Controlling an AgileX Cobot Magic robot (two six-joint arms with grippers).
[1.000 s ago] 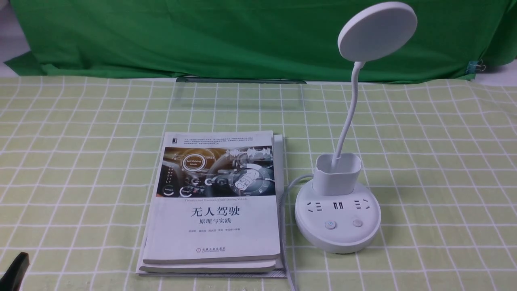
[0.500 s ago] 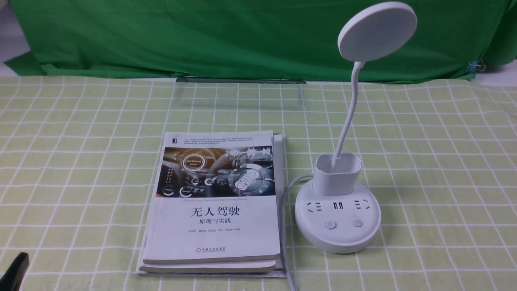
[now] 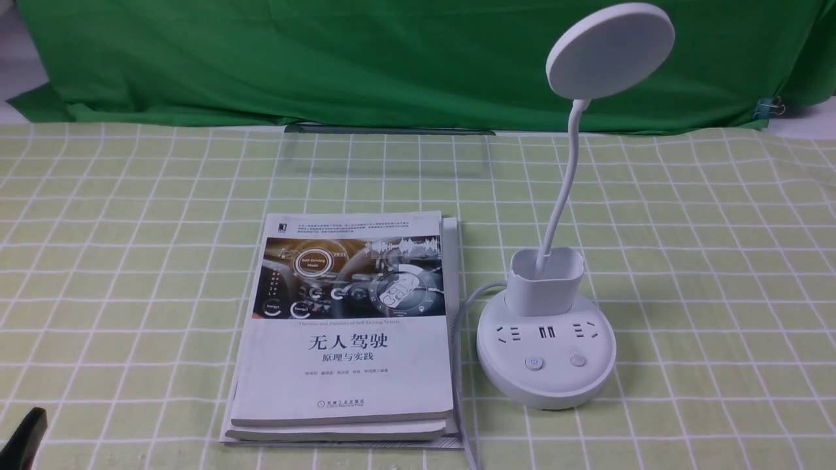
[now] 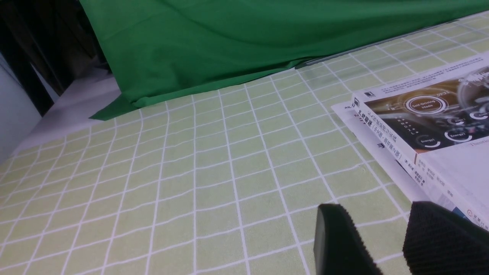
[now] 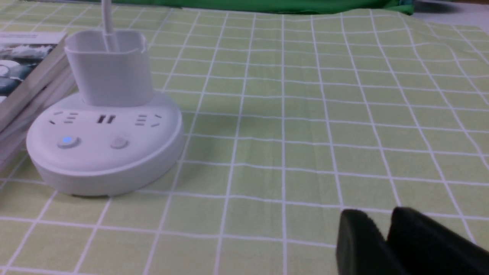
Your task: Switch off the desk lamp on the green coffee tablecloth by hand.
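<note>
The white desk lamp (image 3: 546,356) stands on the pale green grid tablecloth (image 3: 718,261), right of centre. Its disc head (image 3: 610,50) rises on a thin neck from the cup holder (image 3: 544,282). The left button on the round base glows blue (image 3: 534,363); a plain button (image 3: 578,360) sits beside it. The right wrist view shows the lamp base (image 5: 105,145) some way from my right gripper (image 5: 376,217), whose jaws are part open and empty above the cloth. My left gripper (image 4: 382,229) is open and empty beside the book; only its tip (image 3: 23,440) shows in the front view.
A stack of books (image 3: 346,326) lies just left of the lamp, with the lamp's white cord (image 3: 460,313) running along its right edge. It also shows in the left wrist view (image 4: 431,126). A dark green backdrop cloth (image 3: 326,59) hangs at the back.
</note>
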